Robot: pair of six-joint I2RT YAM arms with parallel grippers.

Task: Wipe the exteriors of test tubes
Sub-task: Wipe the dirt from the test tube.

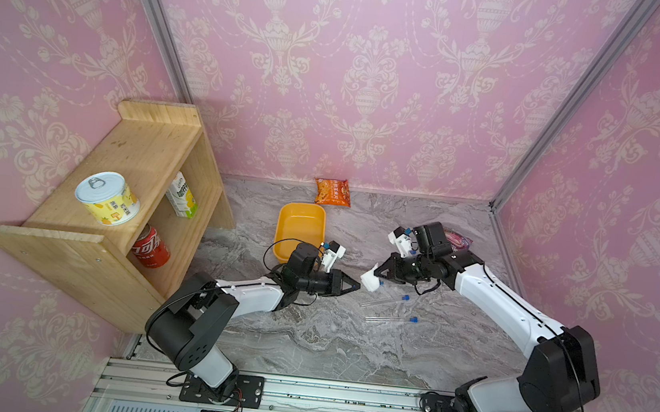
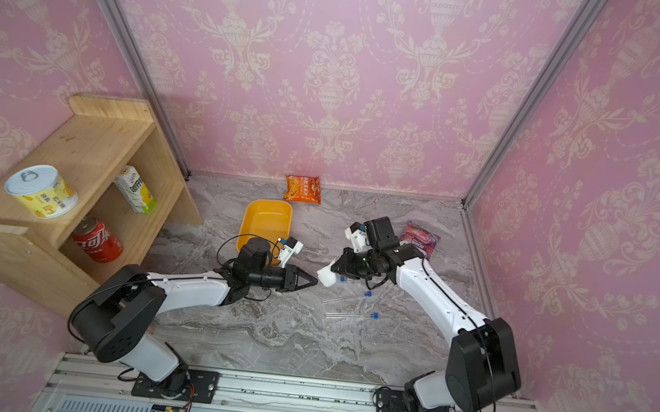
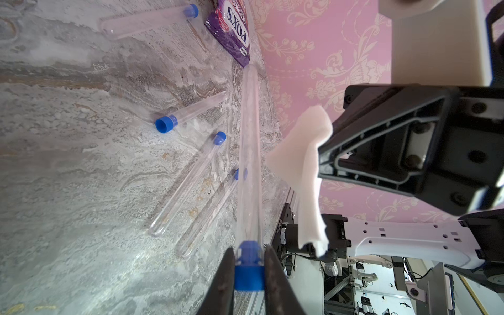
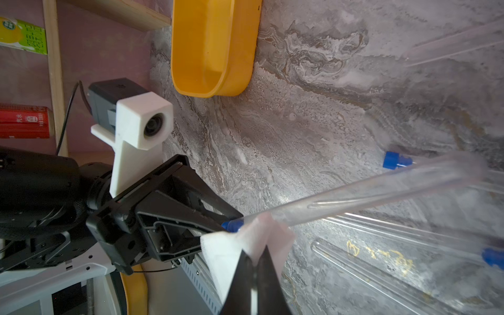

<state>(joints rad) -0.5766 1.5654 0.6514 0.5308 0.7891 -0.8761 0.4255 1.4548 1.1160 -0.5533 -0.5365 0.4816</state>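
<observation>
Left wrist view: over the marble table (image 3: 68, 163), the left gripper (image 3: 249, 261) pinches one test tube (image 3: 249, 152) by its blue cap (image 3: 248, 275); four more tubes (image 3: 188, 185) lie on the table. The right gripper (image 4: 255, 259) clamps a white wipe (image 4: 234, 251) just beside the held tube. Wiping looks about to begin: next, fold wipe round tube, stroke lengthwise.

— What lies round the left gripper (image 1: 354, 287)?
— An orange tray (image 1: 279, 227) just behind it, and an orange snack packet (image 1: 332, 192) farther back. Far to its side stands a wooden shelf (image 1: 147, 142) with a yellow can (image 1: 107, 198), a carton (image 1: 182, 195) and a cola can (image 1: 151, 247).
— And the right gripper (image 1: 378, 271)?
— It pinches a white wipe (image 1: 368, 282); a purple sweet packet (image 2: 420, 238) lies behind it.
</observation>
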